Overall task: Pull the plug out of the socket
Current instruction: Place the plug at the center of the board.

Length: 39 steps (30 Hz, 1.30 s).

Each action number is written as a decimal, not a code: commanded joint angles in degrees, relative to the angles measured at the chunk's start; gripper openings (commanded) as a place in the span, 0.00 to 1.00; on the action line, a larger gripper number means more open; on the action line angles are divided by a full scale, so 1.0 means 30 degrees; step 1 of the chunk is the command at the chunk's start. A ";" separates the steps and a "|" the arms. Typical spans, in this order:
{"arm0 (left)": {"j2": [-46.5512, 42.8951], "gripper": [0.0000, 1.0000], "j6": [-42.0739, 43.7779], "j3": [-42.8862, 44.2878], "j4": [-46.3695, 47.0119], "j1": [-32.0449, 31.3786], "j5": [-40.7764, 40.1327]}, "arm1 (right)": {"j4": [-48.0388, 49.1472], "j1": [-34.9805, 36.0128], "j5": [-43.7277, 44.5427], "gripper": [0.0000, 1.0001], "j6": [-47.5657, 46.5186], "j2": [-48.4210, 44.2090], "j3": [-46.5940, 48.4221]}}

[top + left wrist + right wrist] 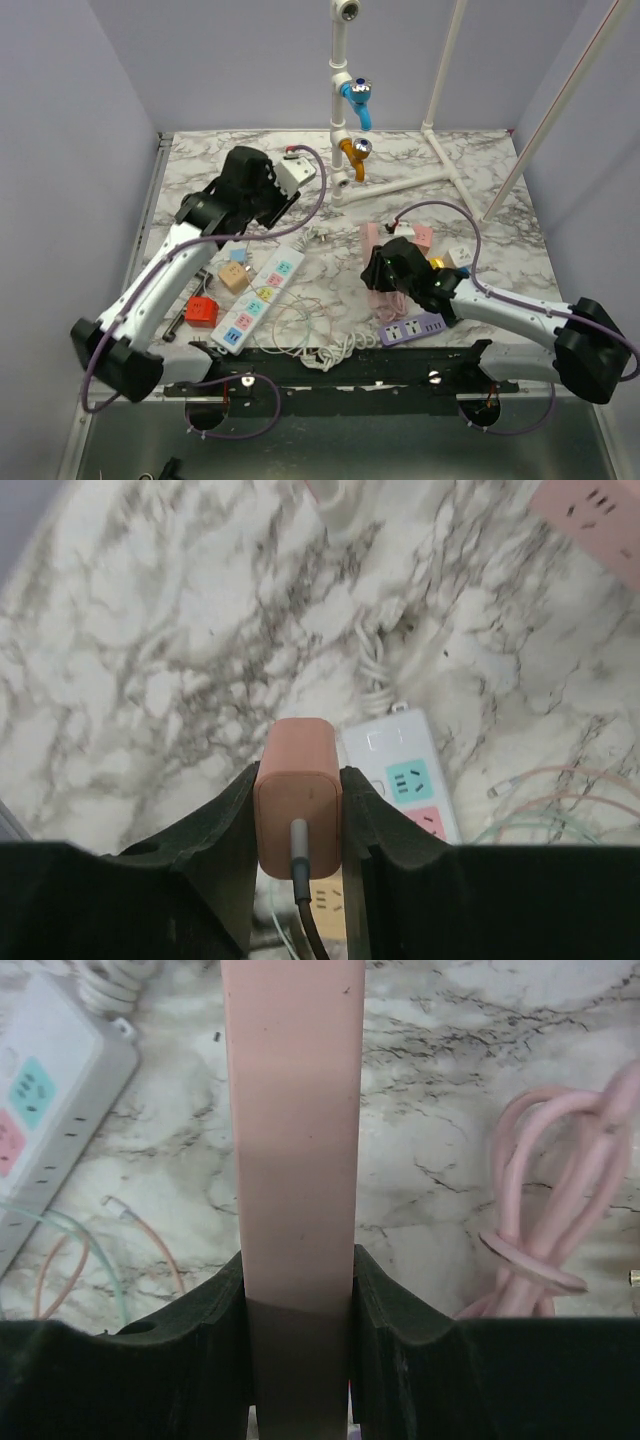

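My left gripper is shut on the plug, a salmon-orange block with a dark cable running out of its back. It hangs above the marble table, apart from the socket, a pink power strip at the top right of the left wrist view. My right gripper is shut on that pink strip, which runs straight out between its black pads. In the top view the left gripper is at the table's left middle. The right gripper sits on the pink strip at centre right.
A white power strip with coloured sockets lies under the left arm, with a tan cube and a red block beside it. A purple strip lies near the front. A pink cable coil and a white pipe frame with taps are nearby.
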 commanded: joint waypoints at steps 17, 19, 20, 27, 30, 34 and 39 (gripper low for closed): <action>0.5760 0.00 -0.3046 -0.1863 -0.0492 0.3613 0.1242 | 0.2838 -0.2714 -0.2184 0.25 0.0503 0.5967 0.1670; 0.6240 0.00 -0.3361 -0.1831 -0.0153 0.3837 0.1545 | 0.2931 -0.2803 -0.2263 0.28 0.0405 0.6267 0.1945; 0.6412 0.00 -0.3569 -0.1871 0.0167 0.4017 0.1704 | 0.3056 -0.2826 -0.2320 0.31 0.0348 0.6337 0.2017; 0.7353 0.00 -0.3108 -0.2842 0.2864 0.4954 0.1245 | 0.3725 -0.2879 -0.2230 0.48 0.0207 0.6573 0.2134; 0.7885 0.00 -0.2664 -0.3395 0.3618 0.4989 0.0866 | 0.4006 -0.2895 -0.2211 0.55 0.0108 0.6476 0.1963; 0.9040 0.00 -0.2876 -0.3469 0.3673 0.4991 0.0702 | 0.4137 -0.2892 -0.1937 0.66 0.0080 0.6171 0.1860; 1.0125 0.00 -0.3190 -0.3095 0.3204 0.4989 0.0157 | 0.3964 -0.2907 -0.1646 0.81 0.0019 0.5668 0.1995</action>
